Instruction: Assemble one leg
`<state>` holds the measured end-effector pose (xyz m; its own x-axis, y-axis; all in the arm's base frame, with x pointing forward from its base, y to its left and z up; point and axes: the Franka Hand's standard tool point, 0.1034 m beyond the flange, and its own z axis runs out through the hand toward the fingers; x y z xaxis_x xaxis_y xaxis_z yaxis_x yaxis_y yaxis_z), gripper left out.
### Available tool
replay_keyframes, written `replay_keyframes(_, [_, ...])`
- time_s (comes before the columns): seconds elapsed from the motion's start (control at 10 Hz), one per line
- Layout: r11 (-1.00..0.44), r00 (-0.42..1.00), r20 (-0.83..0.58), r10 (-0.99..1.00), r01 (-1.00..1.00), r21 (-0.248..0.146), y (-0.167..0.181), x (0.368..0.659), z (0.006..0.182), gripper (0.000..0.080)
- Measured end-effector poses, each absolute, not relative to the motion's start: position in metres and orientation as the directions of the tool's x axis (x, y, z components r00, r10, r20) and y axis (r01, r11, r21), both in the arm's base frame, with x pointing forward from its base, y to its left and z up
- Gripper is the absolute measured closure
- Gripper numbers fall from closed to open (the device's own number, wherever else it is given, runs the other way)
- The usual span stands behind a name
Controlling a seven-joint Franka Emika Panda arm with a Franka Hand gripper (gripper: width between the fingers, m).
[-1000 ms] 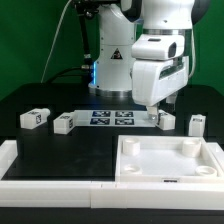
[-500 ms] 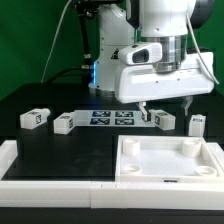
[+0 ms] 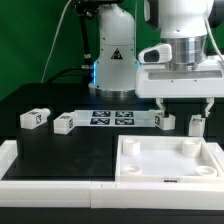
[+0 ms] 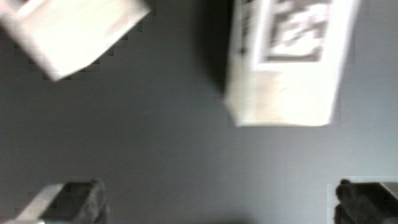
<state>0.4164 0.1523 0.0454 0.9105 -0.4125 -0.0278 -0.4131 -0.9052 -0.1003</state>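
Four small white legs with tags lie on the black table: one [image 3: 37, 118] and another [image 3: 64, 124] at the exterior view's left, and two [image 3: 165, 121] [image 3: 196, 124] at its right. My gripper [image 3: 184, 108] hangs open and empty just above the right pair, with both legs beyond its fingers. In the wrist view a tagged leg [image 4: 285, 65] lies beyond my open gripper [image 4: 221, 205], and a second white block [image 4: 80, 35] lies beside it. Both are apart from the fingertips [image 4: 71, 203].
The marker board [image 3: 105, 118] lies between the leg pairs. The large white tray with a raised rim [image 3: 170, 172] sits at the front right. A white border piece [image 3: 25, 165] runs along the front left. The arm's base [image 3: 112, 60] stands at the back.
The gripper has moved toward the exterior view's right and turned. Its fingers now stand wide apart over the two right legs. The parts on the table have not moved.
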Motion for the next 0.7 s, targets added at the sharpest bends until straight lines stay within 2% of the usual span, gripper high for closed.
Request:
replay_keyframes(0.3, [-0.931, 0.933, -0.088, -0.349, -0.356, -0.079, 0.147, 0.414, 0.044, 0.0151])
replay_keyframes(0.4, [-0.941, 0.934, -0.164, -0.319, -0.333, -0.067, 0.141, 0.413, 0.044, 0.0151])
replay_keyframes(0.7, [-0.965, 0.893, -0.400, -0.208, -0.255, -0.068, 0.134, 0.413, 0.041, 0.0151])
